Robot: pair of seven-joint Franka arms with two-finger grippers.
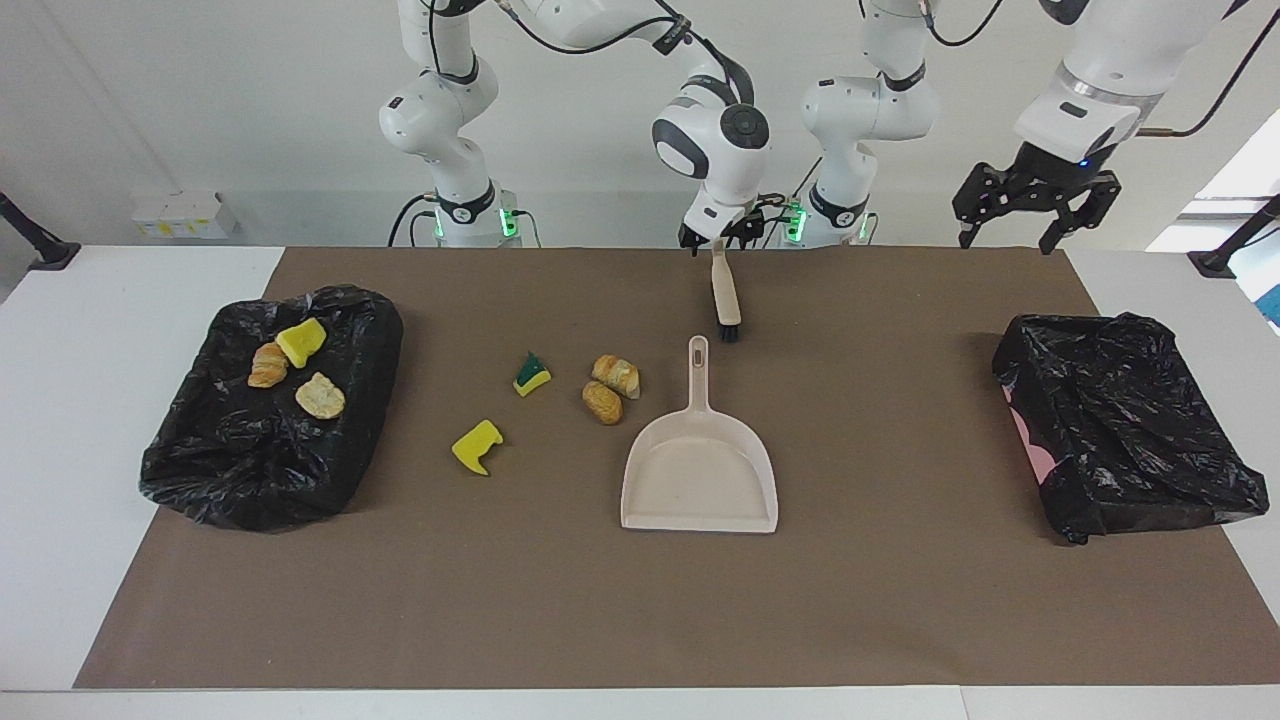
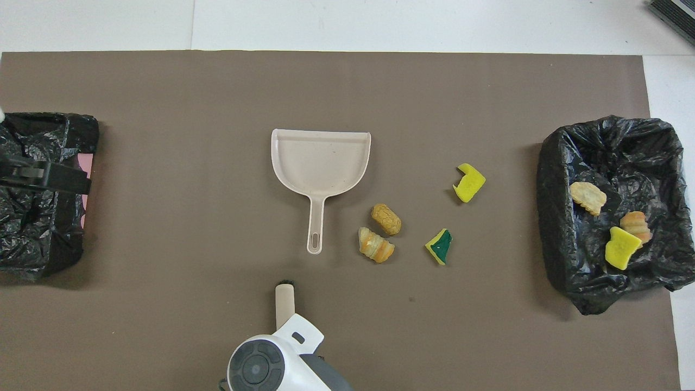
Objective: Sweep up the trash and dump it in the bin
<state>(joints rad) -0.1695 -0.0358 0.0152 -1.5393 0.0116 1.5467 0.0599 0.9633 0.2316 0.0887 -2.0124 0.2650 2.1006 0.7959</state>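
Dustpan [image 1: 699, 480] sits mid-table, four scraps [image 1: 603, 402] beside it toward the right arm's end. Three more scraps [image 1: 320, 396] lie in the bin [image 1: 200, 470] there.

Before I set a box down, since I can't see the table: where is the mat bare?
Bare: between the dustpan and the empty bag, and the whole strip farthest from the robots. Crowded: the scraps between the dustpan and the filled bag; the brush lies near the handle.

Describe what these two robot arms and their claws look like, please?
Both arms are glossy white with rounded segments and dark grey joint caps. Black cables trail along them, and green lights glow at their bases. The left gripper and right gripper are small black two-fingered claws.
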